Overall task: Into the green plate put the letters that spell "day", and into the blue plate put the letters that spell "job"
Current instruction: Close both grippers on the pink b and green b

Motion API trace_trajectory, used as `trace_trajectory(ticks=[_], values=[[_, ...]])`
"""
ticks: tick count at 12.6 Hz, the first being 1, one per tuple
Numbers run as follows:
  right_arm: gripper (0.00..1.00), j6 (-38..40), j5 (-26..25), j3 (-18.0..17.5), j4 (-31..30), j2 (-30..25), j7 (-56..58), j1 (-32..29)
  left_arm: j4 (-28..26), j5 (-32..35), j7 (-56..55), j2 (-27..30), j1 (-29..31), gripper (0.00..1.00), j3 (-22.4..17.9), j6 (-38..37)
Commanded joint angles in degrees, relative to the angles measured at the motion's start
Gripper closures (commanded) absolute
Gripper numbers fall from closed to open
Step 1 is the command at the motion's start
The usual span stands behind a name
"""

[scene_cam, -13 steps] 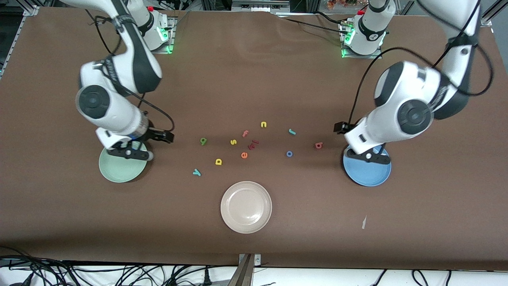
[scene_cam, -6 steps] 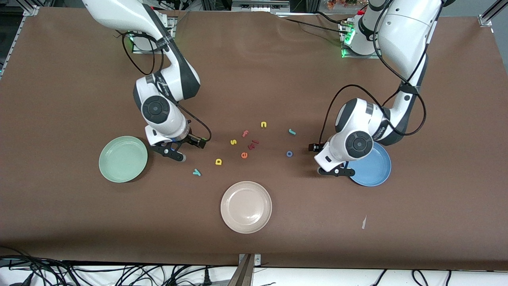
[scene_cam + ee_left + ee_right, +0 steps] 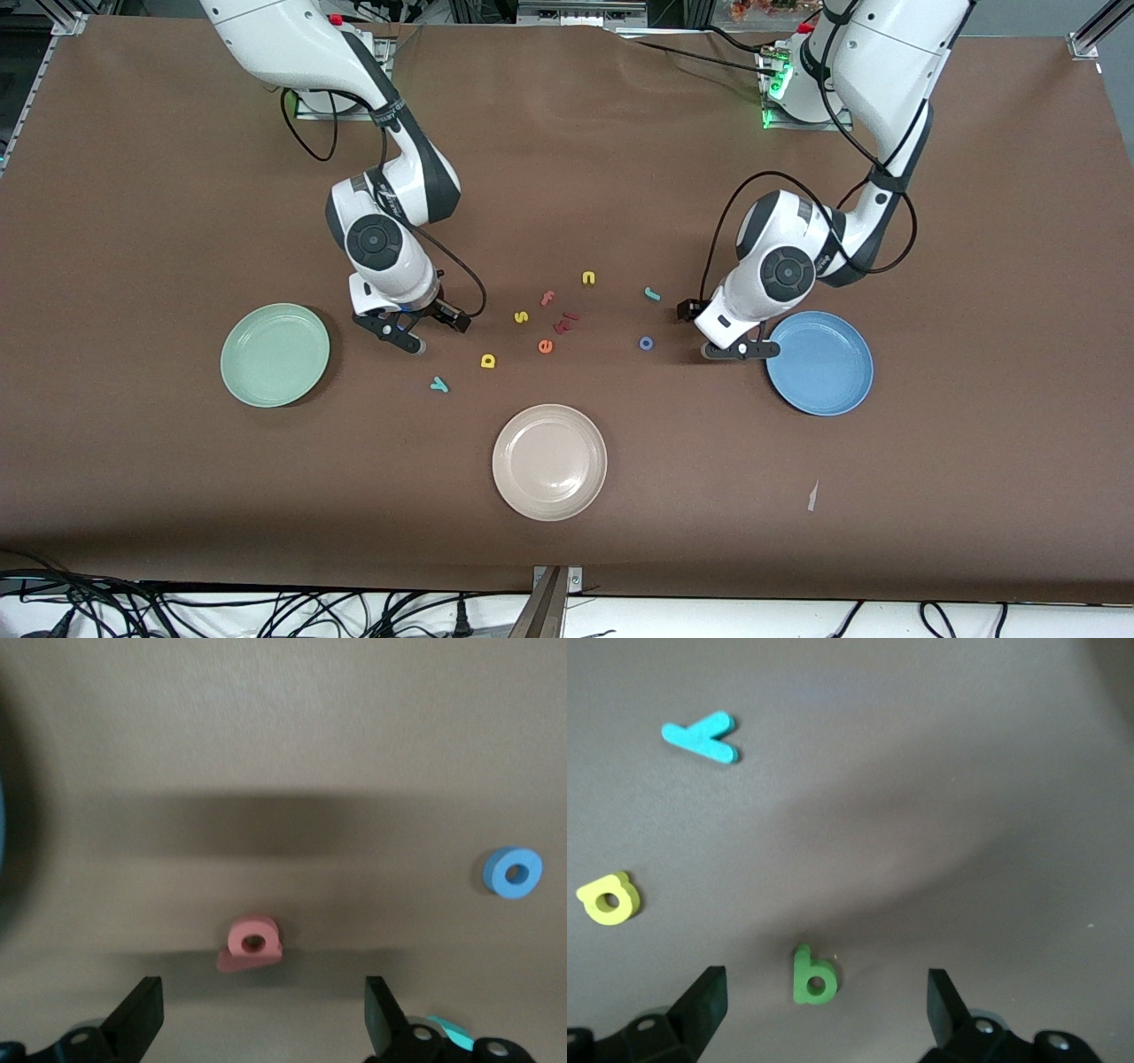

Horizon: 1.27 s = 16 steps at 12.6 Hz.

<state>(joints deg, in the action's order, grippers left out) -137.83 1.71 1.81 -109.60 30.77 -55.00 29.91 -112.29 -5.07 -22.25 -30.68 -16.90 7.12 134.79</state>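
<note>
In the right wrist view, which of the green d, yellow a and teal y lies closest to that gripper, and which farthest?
From the open right gripper:
1. Green d, on the table between the fingers.
2. Yellow a, off to one side.
3. Teal y, farthest out.

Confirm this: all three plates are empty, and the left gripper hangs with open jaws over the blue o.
Not quite. The left wrist view shows the left gripper with open jaws over the salmon-pink b; the blue o lies off to one side. The plates are empty.
</note>
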Motion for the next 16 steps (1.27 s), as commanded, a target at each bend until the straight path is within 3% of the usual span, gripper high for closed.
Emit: trace_trajectory(ticks=[1,5,7,9,12,14,16], values=[[0.0,-3.1,2.0,-0.9,-0.6,1.2,-0.9,0.2,-2.7,0.9,-0.8,1.6,-0.2,0.03,-0.2,1.3],[0.01,-5.6,2.8,-1.7,-0.9,2.7,-2.5,0.2,-2.1,5.2,-0.4,0.7,0.2,0.12,-0.2,3.2],[0.07,-7.8,2.8,-1.8,-1.9,3.1,-2.5,0.2,-2.1,5.3,-0.3,0.5,0.1,0.23,-0.2,3.4],[0.25,-8.5,2.8,-1.8,-2.5,3.1,-2.0,0.2,-2.2,5.3,-0.3,0.2,-0.1,0.29,-0.2,4.4],[0.71,-8.5,2.8,-1.8,-2.9,3.1,-1.6,0.2,-2.2,5.4,-0.3,-0.8,-0.2,0.3,-0.2,5.0],[0.96,-8.5,2.8,-1.8,-3.0,3.1,-1.6,0.2,-2.2,8.7,-0.3,-0.9,0.0,0.34,-0.2,5.0],[1.0,-8.3,2.8,-1.8,-3.0,3.1,-1.5,0.2,-2.1,10.3,-0.4,-0.9,0.2,0.34,-0.2,5.0]])
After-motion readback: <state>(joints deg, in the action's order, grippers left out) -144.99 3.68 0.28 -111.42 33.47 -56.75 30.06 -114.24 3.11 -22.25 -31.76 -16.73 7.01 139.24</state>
